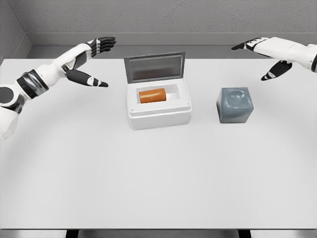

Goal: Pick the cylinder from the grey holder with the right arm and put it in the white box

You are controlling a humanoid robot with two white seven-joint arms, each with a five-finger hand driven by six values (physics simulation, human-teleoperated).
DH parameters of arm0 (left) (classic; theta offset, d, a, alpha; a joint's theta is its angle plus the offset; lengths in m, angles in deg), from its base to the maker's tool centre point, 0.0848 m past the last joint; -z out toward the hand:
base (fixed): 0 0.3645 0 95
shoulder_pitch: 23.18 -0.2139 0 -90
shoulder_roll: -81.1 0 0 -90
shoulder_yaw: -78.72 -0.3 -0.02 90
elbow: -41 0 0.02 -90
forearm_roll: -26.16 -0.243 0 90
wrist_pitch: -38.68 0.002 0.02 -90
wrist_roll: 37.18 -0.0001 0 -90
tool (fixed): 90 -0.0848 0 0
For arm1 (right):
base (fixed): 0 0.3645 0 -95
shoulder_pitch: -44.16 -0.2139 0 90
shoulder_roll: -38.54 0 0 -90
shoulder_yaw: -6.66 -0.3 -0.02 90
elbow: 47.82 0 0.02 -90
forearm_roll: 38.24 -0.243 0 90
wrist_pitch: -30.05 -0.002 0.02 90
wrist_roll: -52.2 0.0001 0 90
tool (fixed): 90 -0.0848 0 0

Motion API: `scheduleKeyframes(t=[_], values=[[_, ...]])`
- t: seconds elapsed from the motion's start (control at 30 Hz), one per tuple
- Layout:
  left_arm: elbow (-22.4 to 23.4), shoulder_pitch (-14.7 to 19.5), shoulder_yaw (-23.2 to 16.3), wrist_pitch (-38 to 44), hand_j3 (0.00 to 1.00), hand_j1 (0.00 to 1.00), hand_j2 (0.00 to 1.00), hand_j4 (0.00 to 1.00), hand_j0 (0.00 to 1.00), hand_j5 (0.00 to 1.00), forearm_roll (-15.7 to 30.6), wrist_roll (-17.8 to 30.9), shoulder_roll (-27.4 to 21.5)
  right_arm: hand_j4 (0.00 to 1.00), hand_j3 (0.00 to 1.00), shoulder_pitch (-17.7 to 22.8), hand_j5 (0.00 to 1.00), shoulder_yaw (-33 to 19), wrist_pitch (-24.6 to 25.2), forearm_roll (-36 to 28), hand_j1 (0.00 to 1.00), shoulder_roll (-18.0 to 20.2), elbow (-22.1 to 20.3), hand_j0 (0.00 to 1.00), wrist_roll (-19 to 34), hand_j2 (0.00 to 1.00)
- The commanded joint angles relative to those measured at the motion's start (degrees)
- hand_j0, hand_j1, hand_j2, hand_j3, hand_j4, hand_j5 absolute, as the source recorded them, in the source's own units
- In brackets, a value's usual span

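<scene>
Your inventory: orange cylinder (pixel 153 95) lying on its side inside the white box (pixel 159 116), lid raised at the far side. Grey holder (pixel 235 105) just right of it. Left hand (pixel 94 62) and right hand (pixel 265 57): fingers spread, grasping nothing.

The scene is viewed by a single head camera, set high and angled down and forward across the table (pixel 158 188). The whole tabletop is taken in from moderate range, with the grey back wall (pixel 163 17) seen beyond.
</scene>
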Motion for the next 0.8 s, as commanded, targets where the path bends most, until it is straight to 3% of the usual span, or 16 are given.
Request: scheduleKeyframes(t=[0.0, 0.17, 0.4, 0.6, 0.77], values=[[0.0, 0.0, 0.2, 0.1, 1.00, 1.00, 1.00, 1.00, 1.00, 1.00, 1.7, 0.8, 1.4, 1.00, 1.00, 0.0, 1.00, -0.1, 0.2, -0.4, 1.00, 0.0, 0.2, 1.00, 0.0, 1.00], [-0.5, -0.1, -0.1, 0.1, 1.00, 1.00, 1.00, 1.00, 1.00, 1.00, 1.5, 0.8, 3.7, 1.00, 1.00, 0.1, 1.00, 0.0, 0.2, -0.4, 1.00, 0.0, 0.2, 1.00, 0.0, 1.00], [-3.2, -1.1, -0.1, 0.1, 1.00, 1.00, 1.00, 1.00, 1.00, 1.00, 1.5, 0.8, 3.0, 1.00, 1.00, 0.1, 1.00, 0.0, 0.2, -0.4, 1.00, 0.0, 0.2, 1.00, 0.0, 1.00], [-7.1, -1.9, -0.1, 0.1, 1.00, 1.00, 1.00, 1.00, 1.00, 1.00, 1.5, 0.8, 1.8, 1.00, 1.00, 0.1, 1.00, 0.0, 0.2, -0.4, 1.00, 0.0, 0.2, 1.00, 0.0, 1.00], [-13.5, -3.6, -0.1, 0.1, 1.00, 1.00, 1.00, 1.00, 1.00, 1.00, 1.8, 0.8, -1.2, 1.00, 1.00, 0.1, 1.00, 0.0, 0.2, -0.3, 1.00, 0.0, 0.2, 1.00, 0.0, 1.00]])
